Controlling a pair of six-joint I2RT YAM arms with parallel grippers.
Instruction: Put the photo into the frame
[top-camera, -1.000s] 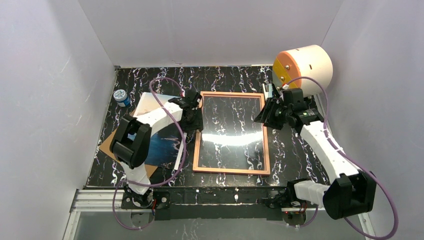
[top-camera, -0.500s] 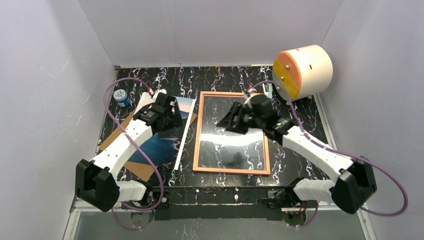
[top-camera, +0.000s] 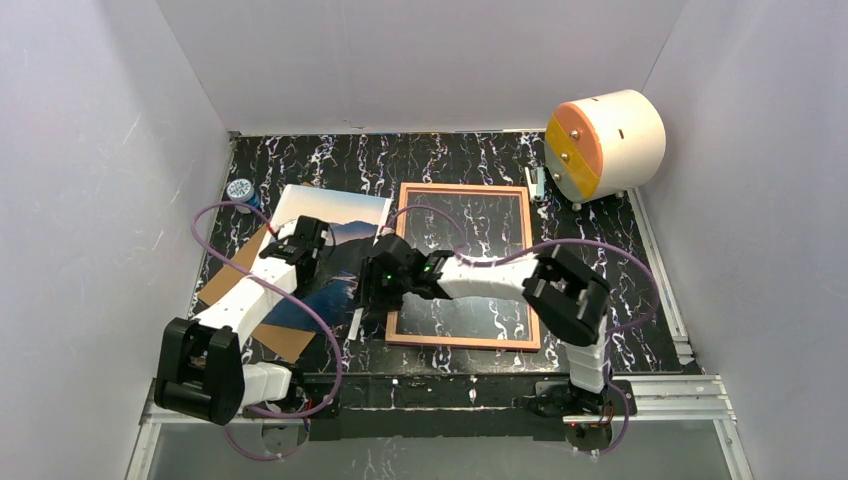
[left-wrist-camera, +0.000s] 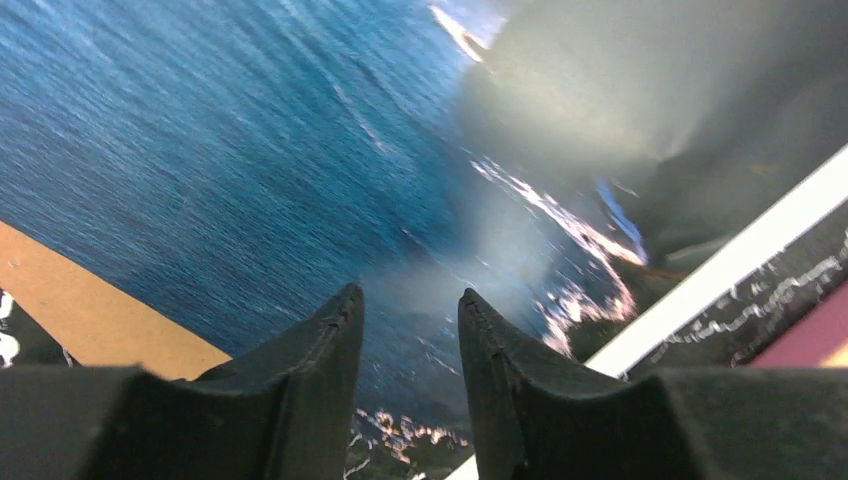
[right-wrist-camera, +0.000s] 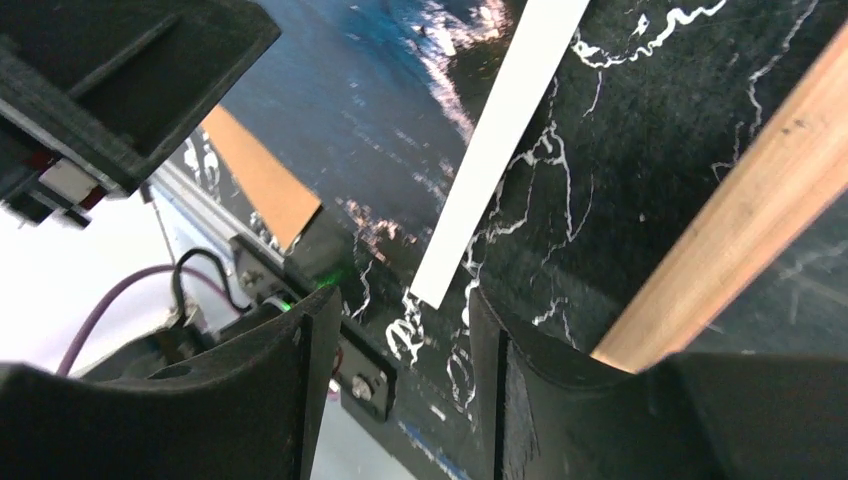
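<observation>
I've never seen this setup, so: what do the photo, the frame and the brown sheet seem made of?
The photo: likely printed paper, thin and white-edged. The frame: apparently wood, with tan, faintly grainy rails; its pane mirrors light, so glass or clear plastic. The brown sheet: matte cardboard or fibreboard, probably.

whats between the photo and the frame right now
A narrow strip of marbled table, with a corner of the brown sheet poking into it, separates the photo from the frame, clearest in the right wrist view; the right gripper hangs over it.
</observation>
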